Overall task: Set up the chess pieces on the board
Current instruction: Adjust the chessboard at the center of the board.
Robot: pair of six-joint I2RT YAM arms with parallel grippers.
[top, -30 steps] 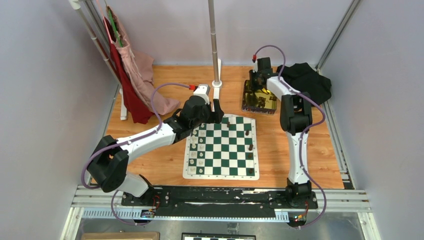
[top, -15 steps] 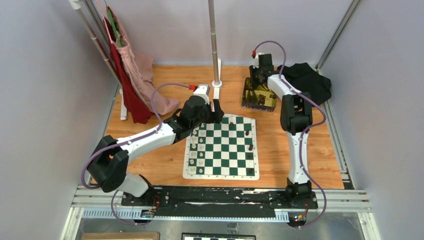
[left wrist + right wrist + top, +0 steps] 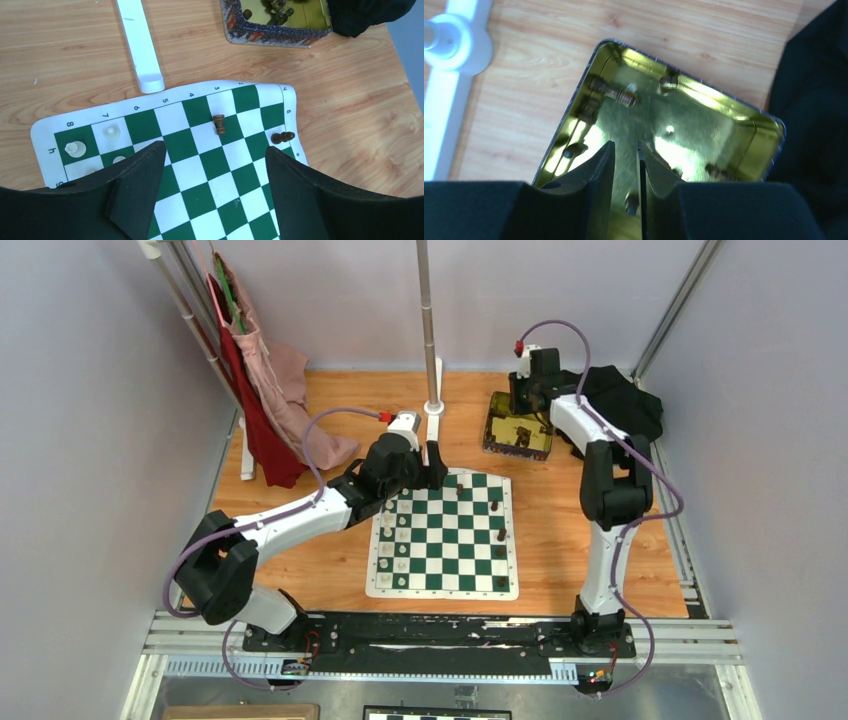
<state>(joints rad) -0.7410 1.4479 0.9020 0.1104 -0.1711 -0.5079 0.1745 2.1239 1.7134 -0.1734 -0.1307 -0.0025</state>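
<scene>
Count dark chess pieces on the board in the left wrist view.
2: one chess piece near the far edge, another at the right border; the left gripper may hide more.

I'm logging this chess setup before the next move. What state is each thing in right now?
board, lying flat, unrolled.
tin, open, no lid on.
pieces in the tin, loose, jumbled.
dark piece, upright on the board.
second dark piece, apparently lying on its side.
white pieces, upright.
left gripper, open, empty, above the board.
right gripper, jaws almost together over the tin; grip unclear.
</scene>
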